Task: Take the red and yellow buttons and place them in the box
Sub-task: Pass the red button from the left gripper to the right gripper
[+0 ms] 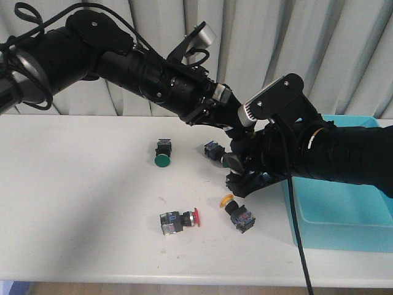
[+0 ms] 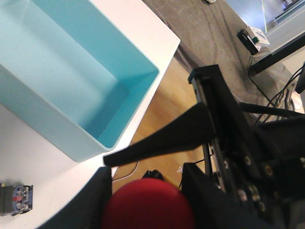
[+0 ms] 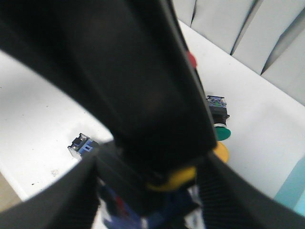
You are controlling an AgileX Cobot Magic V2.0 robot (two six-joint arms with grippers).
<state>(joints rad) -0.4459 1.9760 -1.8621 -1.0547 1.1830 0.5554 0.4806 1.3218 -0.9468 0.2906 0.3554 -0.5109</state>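
Front view: both arms are crowded together beside the blue box [image 1: 334,221] at the worktop's right edge. A red button [image 1: 179,221] and a yellow button [image 1: 239,213] lie near the front edge.

Left wrist view: the left tool [image 2: 147,210] is pinched on a red cap [image 2: 148,206].

Right wrist view: the right tool [image 3: 157,200] is closing around a yellow-capped button [image 3: 174,183].
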